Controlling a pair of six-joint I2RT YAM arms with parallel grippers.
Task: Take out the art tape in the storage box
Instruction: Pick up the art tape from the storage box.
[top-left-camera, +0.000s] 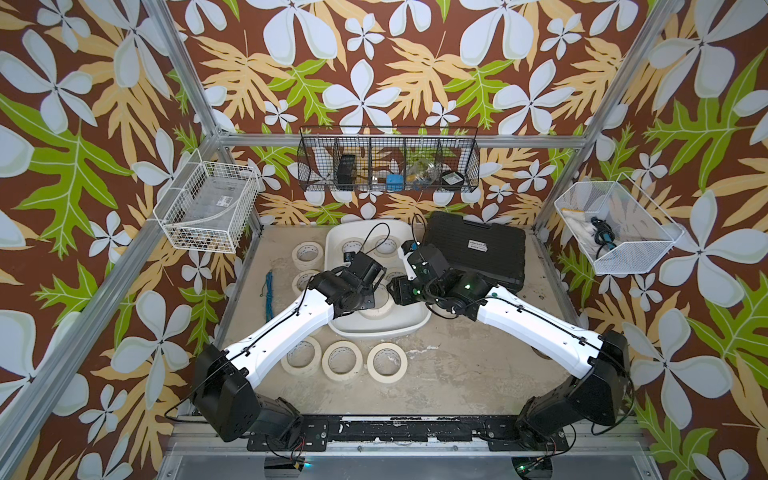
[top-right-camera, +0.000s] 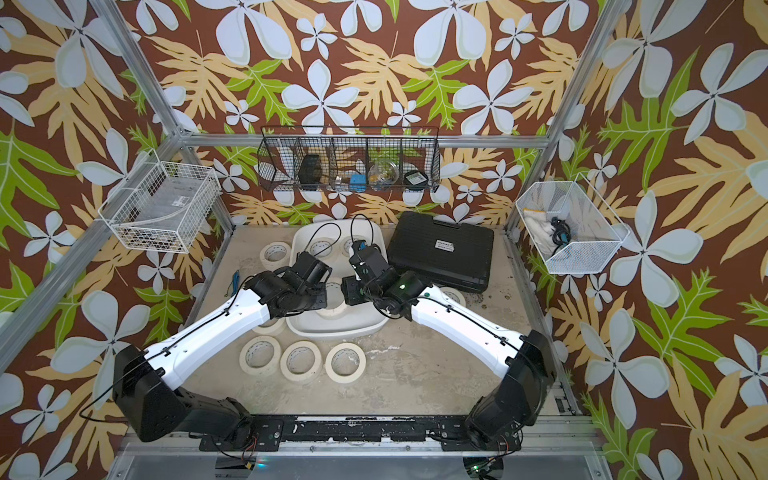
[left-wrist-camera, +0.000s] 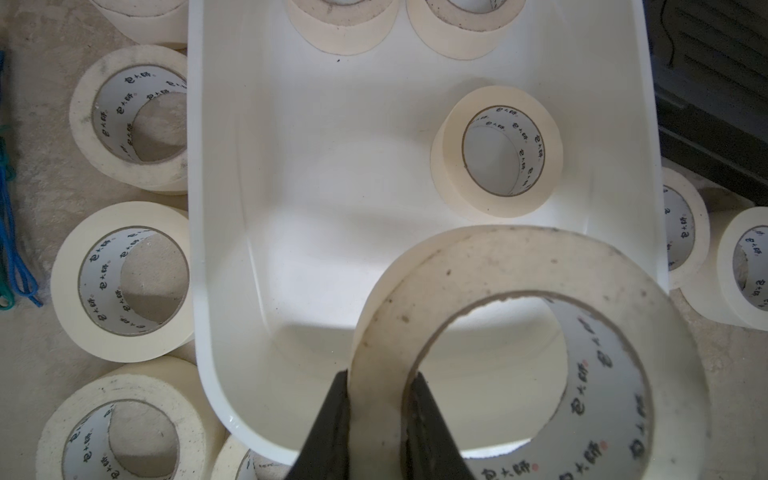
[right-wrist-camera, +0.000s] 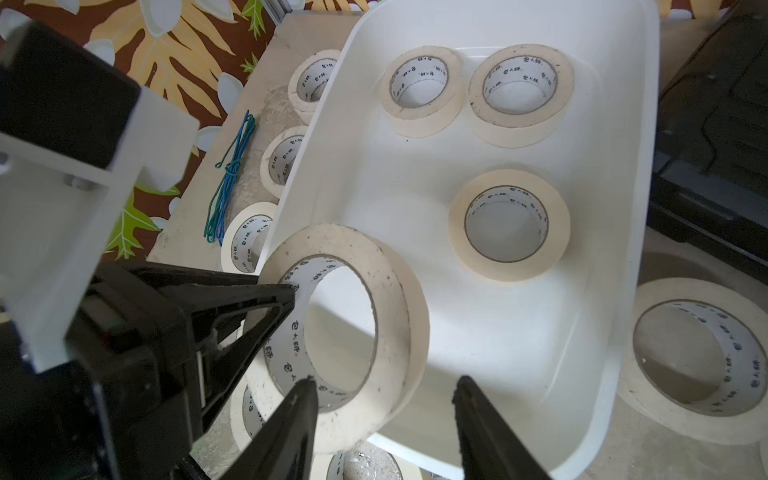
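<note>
Above the storage box (left-wrist-camera: 216, 249), the left gripper (left-wrist-camera: 380, 378) pinched one art tape roll (left-wrist-camera: 519, 266) while the right gripper (right-wrist-camera: 386, 380) hung spread, empty.

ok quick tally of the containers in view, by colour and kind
white wire baskets: 2
black wire basket: 1
white storage box: 1
black hard case: 1
total: 5
</note>
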